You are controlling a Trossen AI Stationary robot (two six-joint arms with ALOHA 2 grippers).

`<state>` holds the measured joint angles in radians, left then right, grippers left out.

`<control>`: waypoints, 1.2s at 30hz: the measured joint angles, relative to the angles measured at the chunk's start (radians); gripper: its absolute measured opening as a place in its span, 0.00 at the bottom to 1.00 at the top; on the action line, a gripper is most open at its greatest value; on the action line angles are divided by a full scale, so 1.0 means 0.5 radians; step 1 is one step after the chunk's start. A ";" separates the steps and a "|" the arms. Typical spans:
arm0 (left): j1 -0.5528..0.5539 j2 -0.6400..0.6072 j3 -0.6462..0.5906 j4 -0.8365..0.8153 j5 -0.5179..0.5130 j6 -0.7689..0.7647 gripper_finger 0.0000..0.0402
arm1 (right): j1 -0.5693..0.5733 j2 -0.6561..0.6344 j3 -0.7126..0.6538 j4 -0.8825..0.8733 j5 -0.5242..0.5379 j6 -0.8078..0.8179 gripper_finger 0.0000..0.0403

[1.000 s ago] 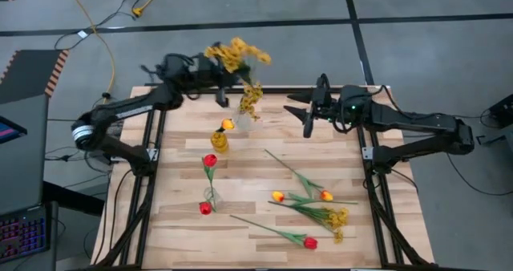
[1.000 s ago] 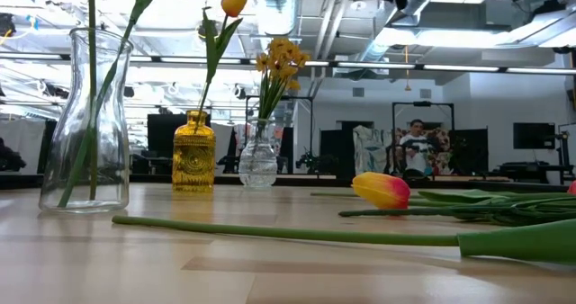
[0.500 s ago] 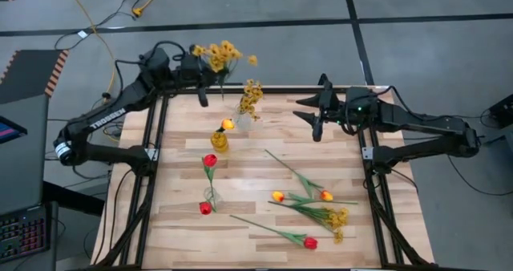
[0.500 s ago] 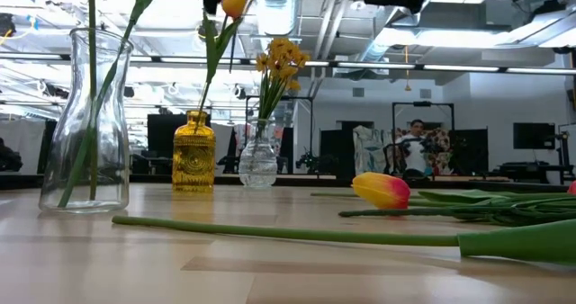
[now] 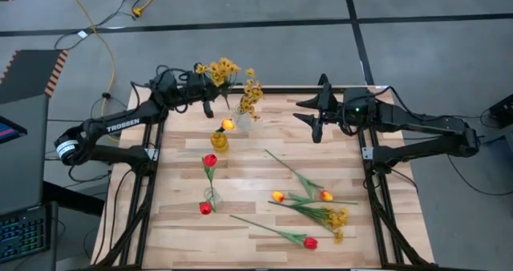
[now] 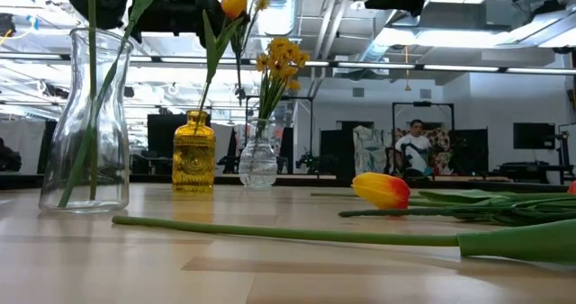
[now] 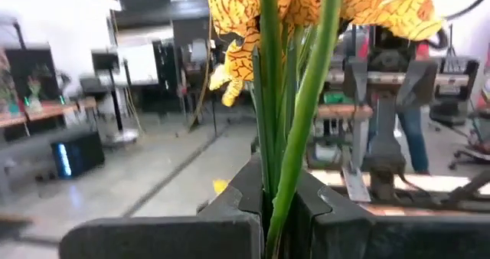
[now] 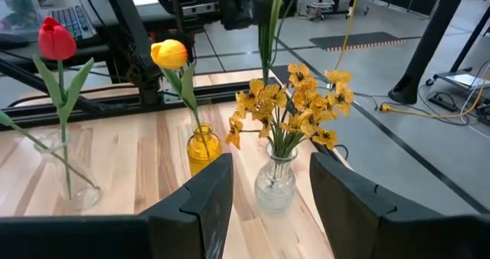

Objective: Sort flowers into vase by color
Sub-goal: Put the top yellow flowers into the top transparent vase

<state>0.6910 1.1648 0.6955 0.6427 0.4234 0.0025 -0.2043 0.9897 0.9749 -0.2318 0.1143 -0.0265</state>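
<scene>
Overhead, the wooden table point(image 5: 180, 223) fills the middle of the scene, with both dark arms reaching in from its far corners. The left arm comes over the far left edge, and its left gripper point(image 5: 210, 95) is clamped tight on the green stems of a mustard-yellow spray point(image 5: 218, 69), held up just beside the vases; in the left wrist view the stems point(image 7: 285, 136) run straight up between the closed fingers point(image 7: 230, 213), with the blossoms above. The right arm reaches in from the far right, and its right gripper point(image 5: 315, 123) hangs above the table with its fingers point(image 8: 191, 205) partly open and nothing between them, facing the vases.

Three vases stand in the left half of the table. A tall clear vase point(image 6: 85, 124) nearest the front holds a red tulip point(image 5: 210, 160). Behind it a small amber vase point(image 6: 193, 151) holds a yellow-orange tulip point(image 8: 169, 54). Just beside that, a small clear vase point(image 8: 276, 178) at the far edge holds another mustard-yellow spray point(image 8: 295, 102).

Loose flowers lie on the right front part of the table: two yellow-orange tulips point(image 5: 278, 196) with crossing stems, a spray of mustard blossoms point(image 5: 335, 219) touching them, and a red tulip point(image 5: 309, 242) nearest the front. Another red tulip point(image 5: 204, 208) stands in the tall vase.
</scene>
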 joint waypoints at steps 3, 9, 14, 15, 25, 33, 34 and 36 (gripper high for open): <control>0.001 0.000 -0.072 0.184 -0.003 -0.011 0.01 | 0.000 0.012 0.000 0.002 -0.001 0.000 0.49; -0.011 0.000 -0.094 0.227 -0.002 -0.022 0.01 | 0.000 0.077 0.000 0.006 -0.001 0.000 0.49; -0.060 0.057 -0.094 0.299 -0.003 -0.002 0.01 | 0.000 0.161 0.000 0.011 -0.001 -0.001 0.49; -0.067 0.081 -0.094 0.332 -0.005 -0.001 0.01 | 0.000 0.177 0.000 0.015 -0.002 -0.002 0.49; -0.074 0.374 -0.093 0.614 -0.025 -0.013 0.01 | 0.000 0.280 0.000 0.026 -0.002 -0.001 0.49; -0.074 0.462 -0.093 0.604 -0.026 -0.003 0.01 | 0.000 0.289 -0.001 0.015 -0.002 -0.002 0.49; -0.074 0.460 -0.093 0.593 -0.027 0.001 0.01 | 0.000 0.289 -0.001 0.015 -0.002 -0.002 0.49; -0.074 0.460 -0.092 0.590 -0.027 0.000 0.01 | 0.000 0.289 -0.001 0.017 -0.002 -0.002 0.49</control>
<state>0.6540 1.3949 0.6495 0.9375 0.4098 0.0023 -0.2045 1.1343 0.9745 -0.2234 0.1135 -0.0275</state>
